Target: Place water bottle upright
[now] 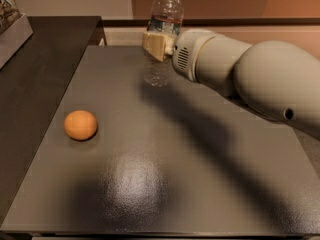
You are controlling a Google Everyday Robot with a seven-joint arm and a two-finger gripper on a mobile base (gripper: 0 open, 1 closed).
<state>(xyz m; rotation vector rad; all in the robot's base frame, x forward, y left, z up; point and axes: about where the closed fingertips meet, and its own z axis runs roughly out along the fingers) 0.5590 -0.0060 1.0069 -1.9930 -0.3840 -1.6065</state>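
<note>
The water bottle (pixel 162 24) is clear ribbed plastic with a white cap and a dark label band. It is nearly upright over the far middle of the grey table (pixel 200 184), its base held clear of the surface. My gripper (pixel 158 45) is shut around the bottle's middle, its pale fingers (pixel 152 46) showing on the bottle's left side. The large white arm (pixel 250 74) reaches in from the right.
An orange (pixel 80 125) lies on the left part of the table. A dark counter (pixel 45 69) runs along the left, with a tray edge (pixel 12 31) at the top left. A wall rises behind the table's far edge.
</note>
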